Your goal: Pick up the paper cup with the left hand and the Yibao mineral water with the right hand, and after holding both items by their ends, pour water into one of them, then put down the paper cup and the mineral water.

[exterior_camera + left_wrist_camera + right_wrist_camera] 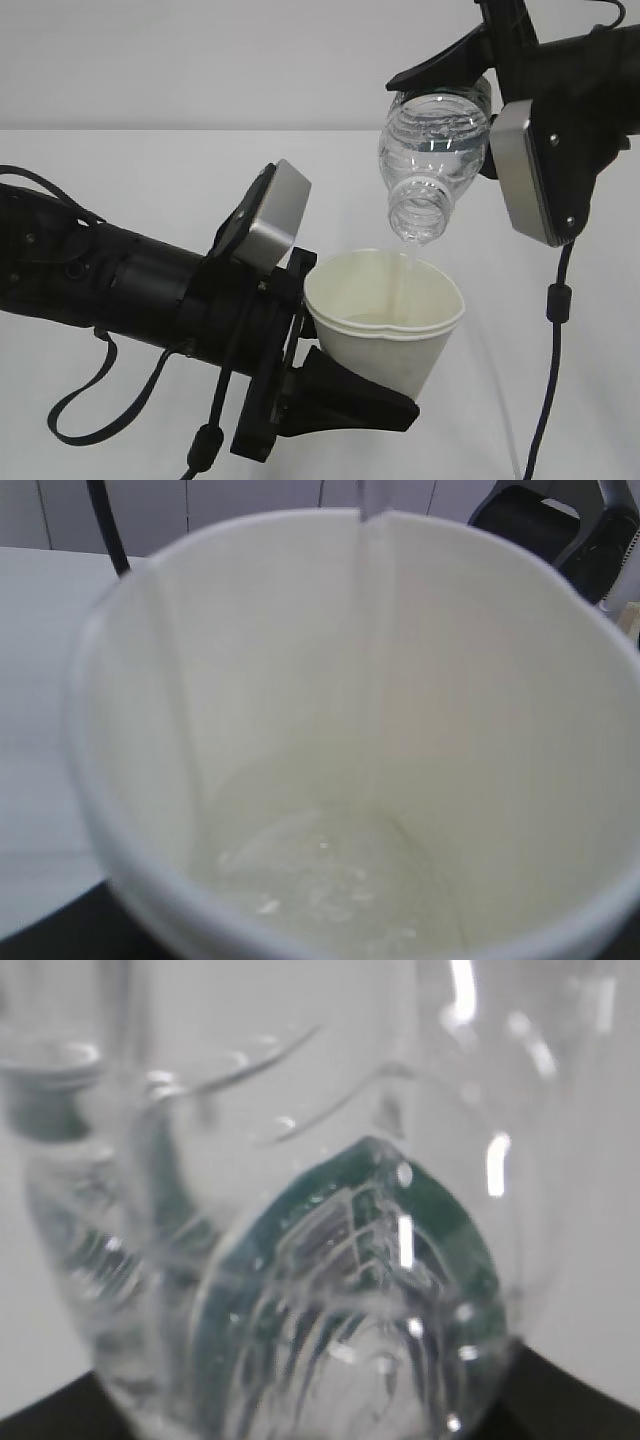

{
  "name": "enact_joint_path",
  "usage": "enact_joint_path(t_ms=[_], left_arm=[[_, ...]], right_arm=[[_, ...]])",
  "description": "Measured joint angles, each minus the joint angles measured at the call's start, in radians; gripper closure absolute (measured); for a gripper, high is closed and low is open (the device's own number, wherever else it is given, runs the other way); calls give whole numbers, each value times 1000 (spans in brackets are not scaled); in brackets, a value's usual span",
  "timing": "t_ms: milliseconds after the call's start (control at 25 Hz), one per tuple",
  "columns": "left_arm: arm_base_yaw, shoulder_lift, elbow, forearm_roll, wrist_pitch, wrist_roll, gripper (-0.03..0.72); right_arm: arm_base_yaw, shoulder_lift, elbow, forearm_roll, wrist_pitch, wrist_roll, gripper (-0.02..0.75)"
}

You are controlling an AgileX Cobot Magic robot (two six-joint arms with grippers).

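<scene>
My left gripper [345, 385] is shut on the white paper cup [385, 325] and holds it upright in the air at the lower middle. The cup fills the left wrist view [150, 730], with a little water pooled at its bottom. My right gripper [470, 80] is shut on the Yibao mineral water bottle [432, 150], tipped mouth-down just above the cup. A thin stream of water runs from its mouth into the cup. The bottle fills the right wrist view [330, 1290], its green label showing through the clear plastic. A black finger of each gripper shows plainly.
The white table [120, 170] lies below and behind both arms. A black cable [552, 330] hangs from the right arm at the right, and another black cable [90, 400] loops under the left arm.
</scene>
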Motion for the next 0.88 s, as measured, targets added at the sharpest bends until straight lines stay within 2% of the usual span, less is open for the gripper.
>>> enact_joint_path(t_ms=[880], left_arm=[[0, 0, 0, 7, -8, -1, 251]], right_arm=[[0, 0, -12, 0, -5, -6, 322]])
